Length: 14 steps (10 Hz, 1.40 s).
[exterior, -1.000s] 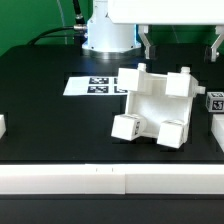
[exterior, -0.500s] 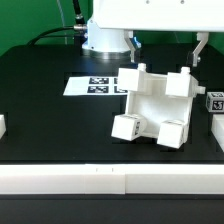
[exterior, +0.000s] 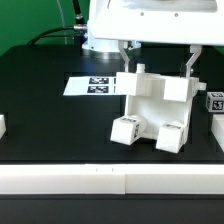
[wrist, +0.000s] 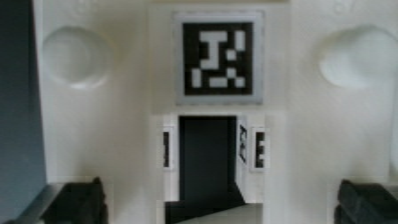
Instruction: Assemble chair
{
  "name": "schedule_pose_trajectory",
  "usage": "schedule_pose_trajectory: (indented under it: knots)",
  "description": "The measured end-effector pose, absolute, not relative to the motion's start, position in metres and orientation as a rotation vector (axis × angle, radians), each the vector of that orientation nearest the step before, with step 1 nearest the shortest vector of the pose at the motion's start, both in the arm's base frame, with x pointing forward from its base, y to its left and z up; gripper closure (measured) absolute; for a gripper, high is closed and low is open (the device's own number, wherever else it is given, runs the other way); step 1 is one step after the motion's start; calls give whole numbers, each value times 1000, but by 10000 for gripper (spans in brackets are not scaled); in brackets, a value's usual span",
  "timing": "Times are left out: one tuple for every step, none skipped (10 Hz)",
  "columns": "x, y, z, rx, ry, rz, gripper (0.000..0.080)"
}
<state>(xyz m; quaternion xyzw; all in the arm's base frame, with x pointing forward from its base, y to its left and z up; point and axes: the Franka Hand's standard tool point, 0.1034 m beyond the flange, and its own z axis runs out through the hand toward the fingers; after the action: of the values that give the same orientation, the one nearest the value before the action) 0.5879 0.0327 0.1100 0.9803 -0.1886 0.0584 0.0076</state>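
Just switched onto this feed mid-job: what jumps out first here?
The chunky white chair lies tipped over mid-table, with the open tool poised right over its top. The wrist view shows the chair's black-and-white tag. The marker board lies behind, toward the exterior view's left.

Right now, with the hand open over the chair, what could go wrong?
The open hand straddles the chunky white plastic chair assembly with little room, so it could catch the top edge and shove the piece. The assembly looks tilted; an off-centre squeeze might twist or tip it.
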Motion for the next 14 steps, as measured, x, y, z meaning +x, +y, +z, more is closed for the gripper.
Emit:
schedule_pose_trajectory:
  knots:
    - [591,30,108,3062,-587,184,150]
    - [596,26,106,3059,-572,188,150]
    - [600,22,102,3054,-569,191,150]
    - [605,20,100,3051,-561,195,150]
    - [610,18,101,3050,-548,204,150]
    - [615,16,101,3050,-537,213,150]
    - [620,13,101,3048,-528,224,150]
    - [625,13,101,3045,-526,245,150]
    - [628,12,101,3043,-524,274,150]
    - [630,12,101,3042,-523,289,150]
    - [632,13,101,3041,-522,301,150]
    - [635,13,101,3040,-519,309,150]
    - [638,14,101,3039,-516,317,150]
    - [642,14,101,3038,-503,329,150]
